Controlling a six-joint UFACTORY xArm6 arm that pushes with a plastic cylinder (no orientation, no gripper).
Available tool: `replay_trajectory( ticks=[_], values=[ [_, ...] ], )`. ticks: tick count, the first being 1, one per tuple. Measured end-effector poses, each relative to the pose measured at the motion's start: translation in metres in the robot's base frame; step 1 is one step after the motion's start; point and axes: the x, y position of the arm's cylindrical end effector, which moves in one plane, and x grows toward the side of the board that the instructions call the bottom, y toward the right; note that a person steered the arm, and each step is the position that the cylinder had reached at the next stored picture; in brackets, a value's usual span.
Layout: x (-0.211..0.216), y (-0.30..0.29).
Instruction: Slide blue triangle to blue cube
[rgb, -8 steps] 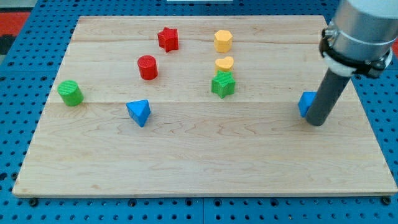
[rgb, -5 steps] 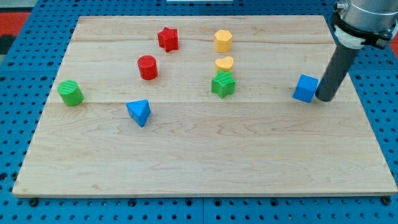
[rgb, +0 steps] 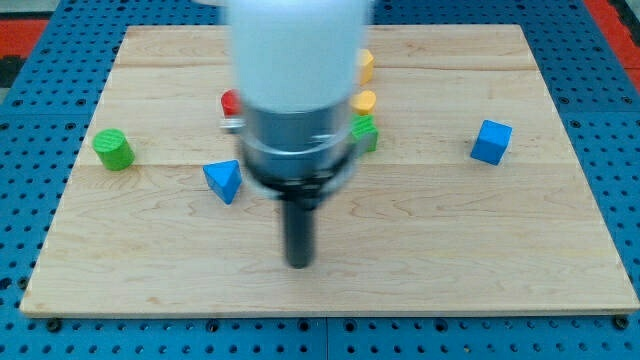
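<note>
The blue triangle (rgb: 224, 181) lies at the board's left-centre. The blue cube (rgb: 491, 141) sits at the view's right, far from the triangle. My tip (rgb: 299, 263) rests on the board below and to the right of the blue triangle, apart from it. The arm's blurred body rises above the tip and hides the middle of the board's top half.
A green cylinder (rgb: 113, 149) stands at the far left. A red block (rgb: 229, 102), a green block (rgb: 364, 132) and two yellow blocks (rgb: 366, 65) (rgb: 364, 100) peek out from behind the arm. The wooden board (rgb: 450, 250) lies on a blue pegboard.
My tip has swept from beside the blue cube at the right across to the board's lower middle, near the blue triangle. The arm now hides the red star. Only the blue cube has moved, farther back on the board.
</note>
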Motion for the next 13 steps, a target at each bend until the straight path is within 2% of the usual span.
replay_trajectory(
  ticks=[1, 2, 4, 5, 6, 7, 8, 9, 10, 11, 12, 13],
  values=[
    [-0.001, -0.105],
    [-0.015, -0.175],
    [-0.086, -0.060],
    [-0.089, -0.103],
    [-0.109, -0.118],
    [-0.126, -0.012],
    [-0.119, 0.013],
    [-0.111, -0.015],
    [-0.085, 0.058],
    [-0.099, 0.143],
    [-0.126, 0.193],
    [-0.119, 0.169]
  ],
)
